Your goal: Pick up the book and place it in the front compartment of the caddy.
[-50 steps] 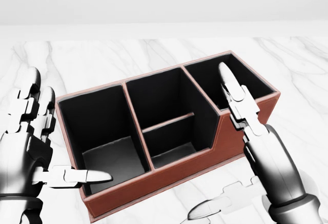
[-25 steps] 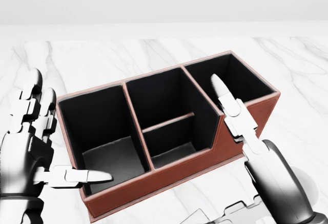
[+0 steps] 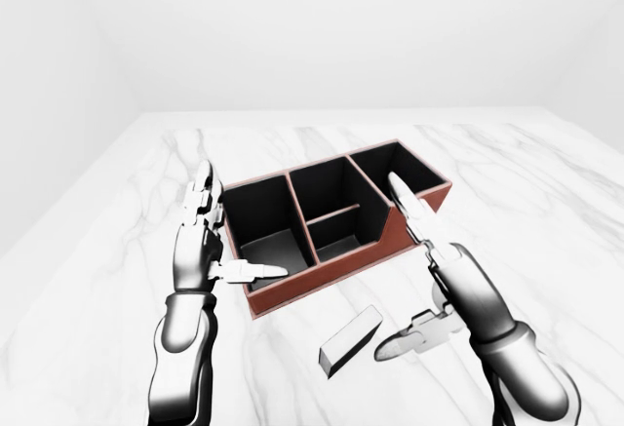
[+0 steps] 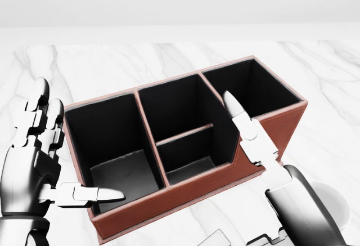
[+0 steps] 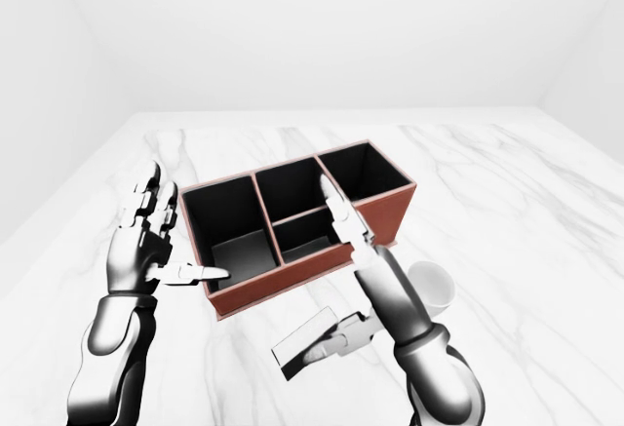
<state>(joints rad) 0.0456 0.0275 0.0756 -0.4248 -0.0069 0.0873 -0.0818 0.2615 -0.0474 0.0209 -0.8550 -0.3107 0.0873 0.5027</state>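
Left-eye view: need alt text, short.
A red-brown caddy with black compartments sits on a white marble table, and a grey book lies flat on the table below it. The robot's open left hand is beside the caddy's left end; its open right hand hovers just right of the book.

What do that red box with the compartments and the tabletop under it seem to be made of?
The caddy looks like reddish-brown leather or a leather-look covering: its outer walls have a matte finish and pale edge lines like stitching or piping. Its inside is matte black, maybe a felt-like lining, though that is not certain. The table looks like polished white marble, with grey veins running across it. Both are simulator renders.
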